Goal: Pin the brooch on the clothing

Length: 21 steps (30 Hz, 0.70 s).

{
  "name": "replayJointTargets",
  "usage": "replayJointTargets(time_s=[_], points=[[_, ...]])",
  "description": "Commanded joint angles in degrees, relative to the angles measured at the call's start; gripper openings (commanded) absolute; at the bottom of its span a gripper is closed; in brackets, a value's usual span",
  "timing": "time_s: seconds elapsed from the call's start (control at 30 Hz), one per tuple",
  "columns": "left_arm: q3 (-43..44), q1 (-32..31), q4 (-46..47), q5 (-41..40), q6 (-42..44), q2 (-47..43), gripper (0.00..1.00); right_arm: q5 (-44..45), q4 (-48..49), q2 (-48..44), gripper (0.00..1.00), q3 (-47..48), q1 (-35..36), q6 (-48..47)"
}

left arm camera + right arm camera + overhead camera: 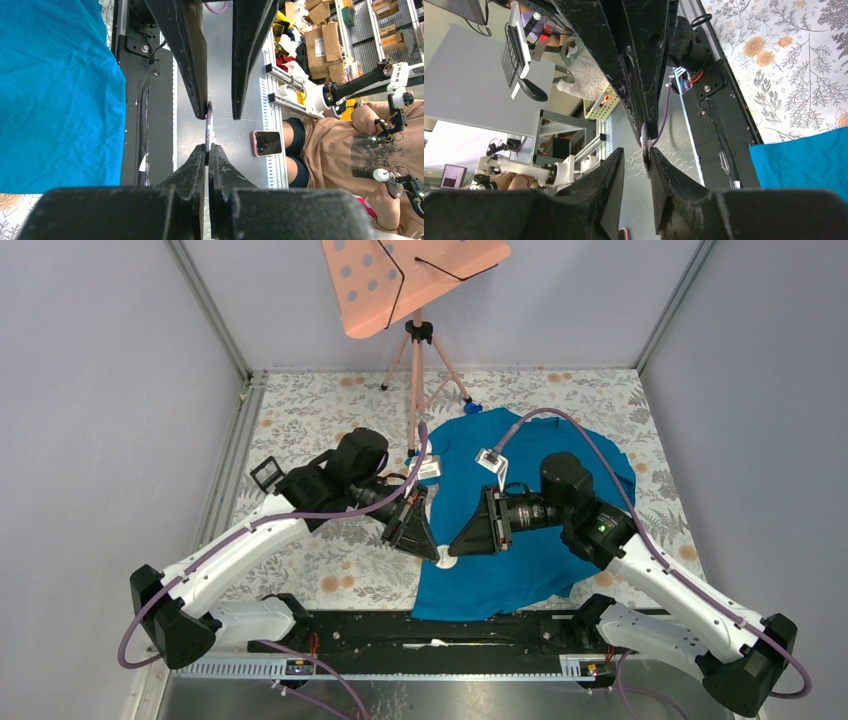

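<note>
The teal T-shirt (pixel 560 490) lies flat on the floral table, right of centre; it also shows in the left wrist view (pixel 55 95) and the right wrist view (pixel 804 157). The brooch (pixel 446 562), a small pale disc, is held above the shirt's near left edge. My left gripper (pixel 432 550) is shut on it; in the left wrist view (pixel 208 147) the brooch (pixel 208 127) stands edge-on between the closed fingers. My right gripper (pixel 462 545) faces it tip to tip and is open (pixel 636 152). The brooch's edge (pixel 644 150) sits against its right finger (pixel 659 165).
A pink perforated board (pixel 415 275) on a tripod (pixel 418 370) stands at the back centre. A tiny blue lump (pixel 472 408) lies by the shirt's collar. A black square frame (pixel 265 474) sits near the left arm. The black base rail (pixel 430 630) runs along the near edge.
</note>
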Motion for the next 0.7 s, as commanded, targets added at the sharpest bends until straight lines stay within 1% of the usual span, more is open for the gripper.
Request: replayJointTargets(time_s=[0.0,0.13,0.3,0.37,0.4,0.43,0.5,0.53,0.57,0.63,0.67], points=[[2.80,0.22,0.98,2.54,1.20,0.47,0.00,-2.45,2.96,0.53,0.31,0.92,1.99,-0.12],[2.99,0.15,1.00,2.82,1.09,0.67,0.00,-1.90,2.66,0.97,0.21,0.58,2.48,-0.40],[2.76,0.19,1.11,2.98,1.01,0.68,0.00,-1.06,4.81,1.19,0.00,-0.13,2.81,0.55],[2.90,0.19,1.11,2.58,1.15,0.69,0.00,-0.17,4.57,1.15,0.00,-0.13,2.91,0.23],[3.11,0.22,0.99,1.80,1.39,0.51,0.10,1.20,4.23,0.81,0.00,-0.26,2.91,-0.29],[3.41,0.28,1.02,0.60,1.59,0.22,0.24,3.74,3.03,0.16,0.00,-0.31,2.94,-1.18],[3.52,0.96,1.92,-0.97,1.65,-1.05,0.65,13.19,-1.42,-2.25,0.00,0.04,2.92,-3.47],[2.80,1.51,3.71,-1.80,0.83,-2.24,0.77,18.07,-2.83,-3.71,0.00,0.07,2.85,-4.32],[1.63,2.22,7.04,-4.43,-0.49,-3.82,0.86,23.53,-4.06,-6.02,0.00,0.09,2.83,-4.90],[-0.44,3.30,11.95,-8.23,-3.20,-6.97,0.91,29.54,-4.46,-9.50,0.00,-0.15,2.83,-5.29],[-1.26,3.73,14.69,-10.23,-5.04,-8.52,0.92,31.98,-4.09,-11.31,0.00,-0.40,2.81,-5.35]])
